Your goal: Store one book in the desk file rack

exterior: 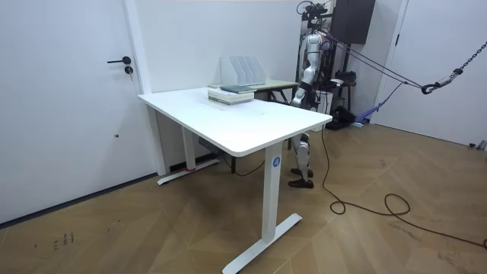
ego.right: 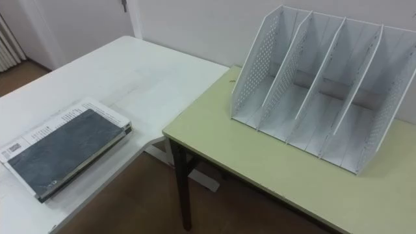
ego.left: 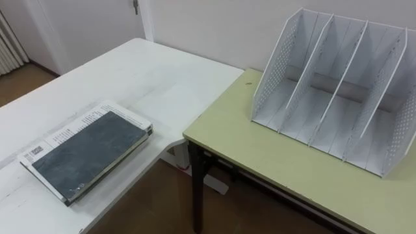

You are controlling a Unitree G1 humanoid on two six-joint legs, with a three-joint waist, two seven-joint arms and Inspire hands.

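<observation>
1. On your left, the book (ego.left: 88, 155) lies flat on other books (ego.left: 97, 114), near the closest edge of the table (ego.left: 149, 84).
2. On your right, the desk (ego.left: 273, 162) stands just beside the table's corner.
3. The file rack (ego.left: 338, 97) stands toward the back of the desk, its slots facing you, well apart from the book.
</observation>
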